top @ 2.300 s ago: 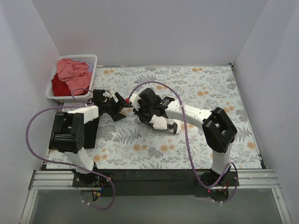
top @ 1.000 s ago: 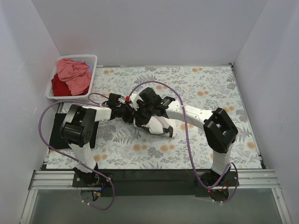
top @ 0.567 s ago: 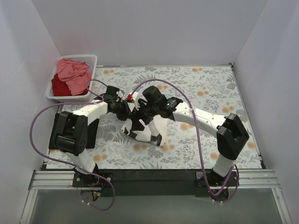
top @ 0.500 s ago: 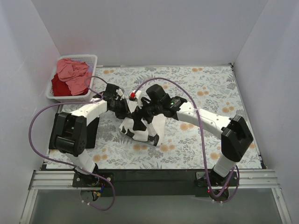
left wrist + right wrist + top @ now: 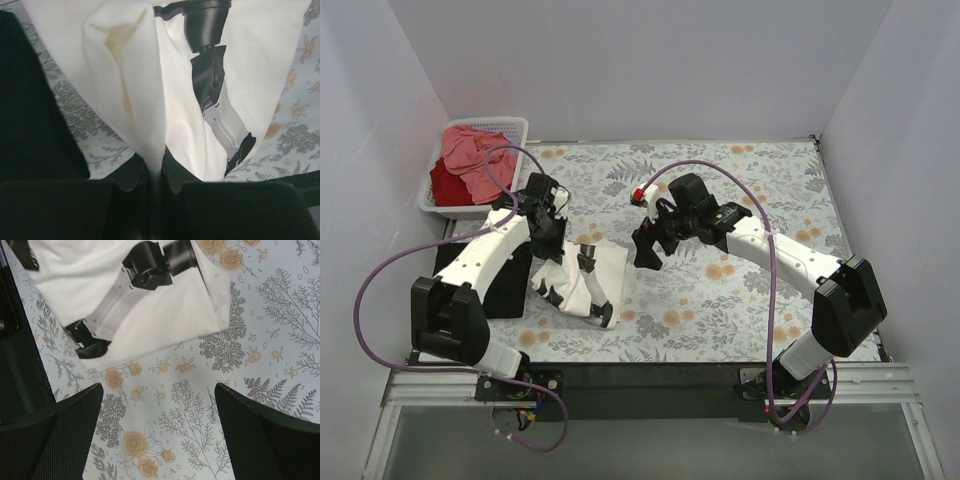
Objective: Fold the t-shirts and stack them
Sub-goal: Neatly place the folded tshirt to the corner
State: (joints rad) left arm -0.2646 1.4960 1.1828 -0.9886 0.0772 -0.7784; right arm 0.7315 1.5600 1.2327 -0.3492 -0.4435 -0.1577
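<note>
A cream-white t-shirt point(image 5: 612, 268) with a black and grey print lies folded on the tablecloth left of centre. My left gripper point(image 5: 555, 250) is shut on a raised fold of it point(image 5: 145, 125) at its far left edge. The jaws pinch the cloth point(image 5: 155, 170). A black t-shirt point(image 5: 515, 290) lies flat just left of it, also dark at the left of the left wrist view point(image 5: 30, 125). My right gripper point(image 5: 645, 252) hangs open to the right of the cream-white shirt point(image 5: 150, 310), above bare tablecloth point(image 5: 160, 440), with nothing between its fingers.
A white lattice basket point(image 5: 520, 125) stands at the back left corner. It holds a salmon-pink t-shirt point(image 5: 475, 150) on top of a dark red one point(image 5: 445, 185). White walls close in the table on three sides. The floral tablecloth point(image 5: 760, 180) covers the table.
My right gripper opened, let go of the cream-white shirt and drew back to the right. My left gripper carried the shirt leftward toward the black shirt, and it now lies lower and flatter.
</note>
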